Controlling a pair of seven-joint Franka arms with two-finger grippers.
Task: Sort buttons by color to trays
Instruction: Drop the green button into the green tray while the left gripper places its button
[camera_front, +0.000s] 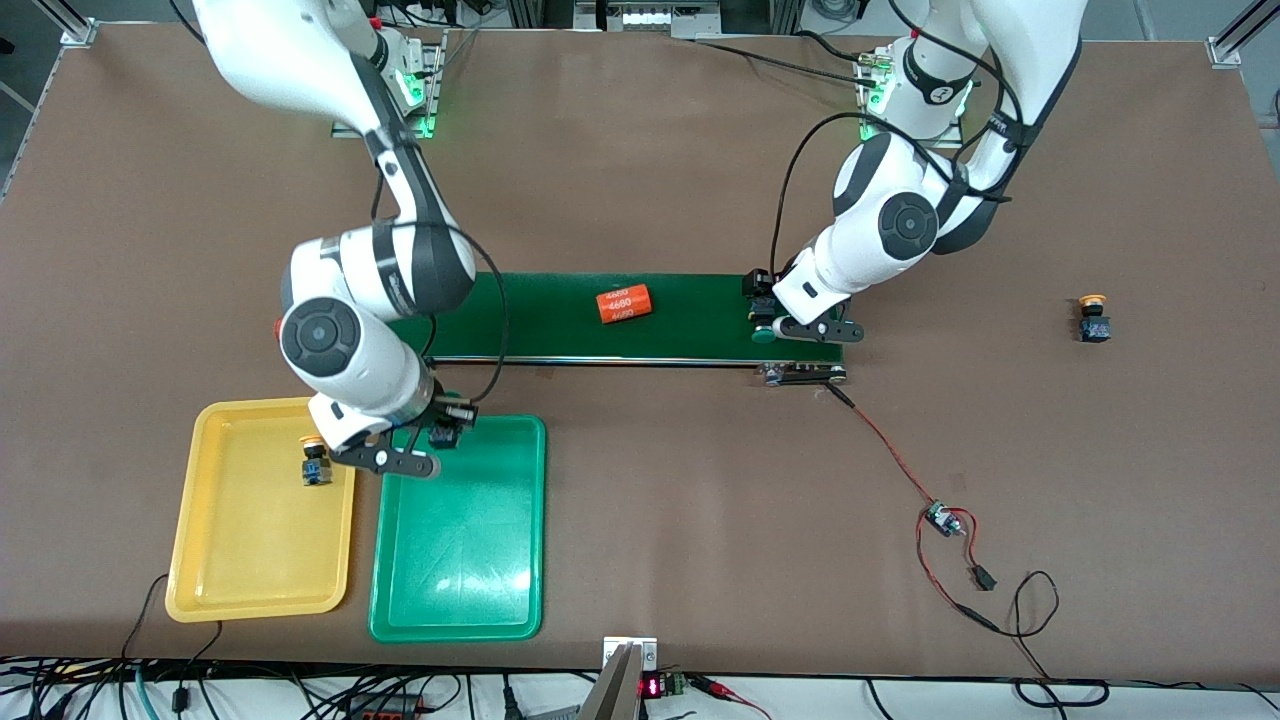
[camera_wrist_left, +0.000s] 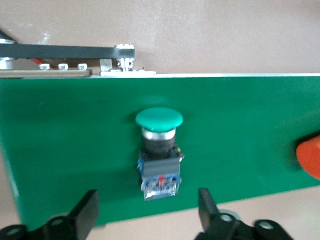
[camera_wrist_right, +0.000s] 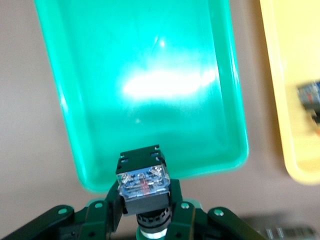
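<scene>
Green-capped button is pinched in your right gripper over the green tray's rim; the tray is bare. A yellow-capped button stands in the adjoining yellow tray. Your left gripper, fingers spread, hangs over another green button on the conveyor belt, near an orange cylinder. One yellow button sits toward the left arm's table edge.

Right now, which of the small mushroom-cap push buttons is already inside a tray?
The yellow-orange-capped button in the yellow plastic tray. Another yellow-orange one sits on the bare table, a green one on the conveyor belt, and the right gripper holds one.
</scene>
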